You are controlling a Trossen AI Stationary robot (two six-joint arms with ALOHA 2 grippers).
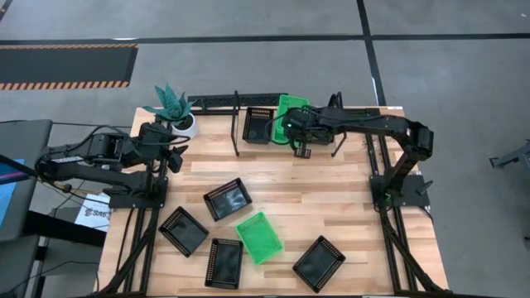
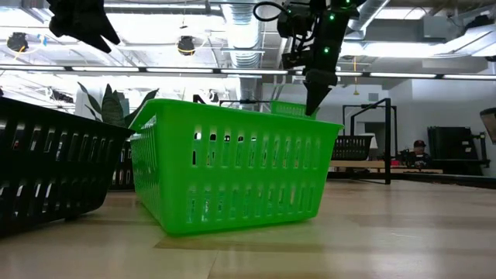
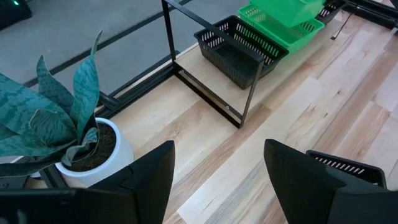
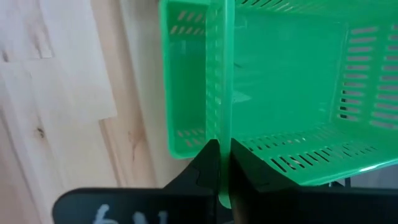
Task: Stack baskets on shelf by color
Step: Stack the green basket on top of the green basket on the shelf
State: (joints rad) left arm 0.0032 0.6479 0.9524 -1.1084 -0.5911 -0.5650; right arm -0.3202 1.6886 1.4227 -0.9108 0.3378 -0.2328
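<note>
Partway done: on shelf (image 1: 217,101) at table's far edge, two black baskets (image 1: 257,125) placed and green basket (image 1: 289,114) nested there on another green, rim pinched in nearly closed right gripper (image 1: 291,132); left gripper (image 1: 172,152) wide open, empty, near plant (image 1: 172,103); four black + one green basket (image 1: 259,237) left loose on table.

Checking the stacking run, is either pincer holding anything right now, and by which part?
The right pincer pinches a green basket by its wall rim at the shelf. The left pincer is open, holding nothing.
</note>
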